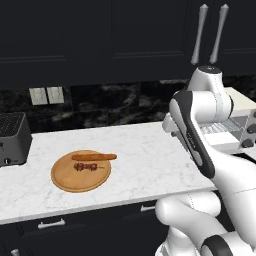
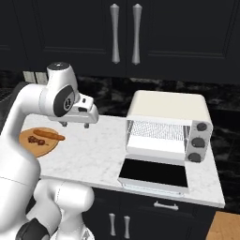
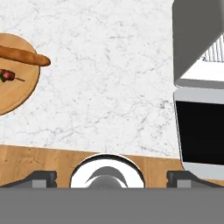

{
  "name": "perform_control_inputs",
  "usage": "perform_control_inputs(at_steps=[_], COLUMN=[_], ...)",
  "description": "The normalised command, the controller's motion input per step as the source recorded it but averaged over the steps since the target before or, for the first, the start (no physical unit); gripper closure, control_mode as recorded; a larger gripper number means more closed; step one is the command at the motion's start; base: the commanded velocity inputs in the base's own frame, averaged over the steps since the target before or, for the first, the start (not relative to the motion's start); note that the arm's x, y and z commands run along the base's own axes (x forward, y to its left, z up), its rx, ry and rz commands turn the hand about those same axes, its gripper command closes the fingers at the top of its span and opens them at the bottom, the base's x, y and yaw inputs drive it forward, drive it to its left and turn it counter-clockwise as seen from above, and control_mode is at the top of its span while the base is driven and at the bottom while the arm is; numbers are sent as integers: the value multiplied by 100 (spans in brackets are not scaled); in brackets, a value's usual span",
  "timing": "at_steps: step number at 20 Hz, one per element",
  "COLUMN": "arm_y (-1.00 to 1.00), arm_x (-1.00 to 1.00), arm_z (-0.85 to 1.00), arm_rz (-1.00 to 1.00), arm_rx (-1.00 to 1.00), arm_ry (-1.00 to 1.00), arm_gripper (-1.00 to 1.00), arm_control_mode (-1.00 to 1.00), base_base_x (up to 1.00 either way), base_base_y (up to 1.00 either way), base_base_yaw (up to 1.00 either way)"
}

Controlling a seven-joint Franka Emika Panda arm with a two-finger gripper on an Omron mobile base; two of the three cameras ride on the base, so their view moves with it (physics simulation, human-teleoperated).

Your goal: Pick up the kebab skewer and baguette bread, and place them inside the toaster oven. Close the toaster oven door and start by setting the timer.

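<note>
The kebab skewer (image 1: 85, 166) and the longer baguette bread (image 1: 94, 157) lie side by side on a round wooden board (image 1: 65, 180) on the left of the marble counter. From the other side, the baguette bread (image 2: 49, 135) sits behind the skewer (image 2: 36, 139). The cream toaster oven (image 2: 168, 110) stands at the right with its door (image 2: 153, 173) folded down flat, open, showing the wire rack (image 2: 157, 131). My gripper (image 2: 75, 125) hangs open and empty above the counter between board and oven. Looking down from the hand, the baguette bread (image 3: 24, 56) and skewer (image 3: 8, 75) lie at the left, the oven door (image 3: 201, 131) at the right.
A dark grey slot toaster (image 1: 12, 137) stands at the counter's far left. Dark wall cabinets with silver handles (image 2: 124, 33) hang above. The oven's knobs (image 2: 199, 140) are on its right side. The counter's front edge (image 3: 87, 146) runs below the gripper, with wooden floor beyond.
</note>
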Motion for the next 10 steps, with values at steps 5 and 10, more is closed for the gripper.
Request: perform_control_inputs(at_steps=[5,10], arm_y=[-21,-43], arm_x=[0,-7], arm_z=[0,0], arm_rz=[0,-1], arm_rx=[0,1], arm_ry=[0,0], arm_gripper=[-100,-100], arm_control_mode=[-100,-100], base_base_x=[0,0], base_base_y=[-11,0], base_base_yaw=[0,0])
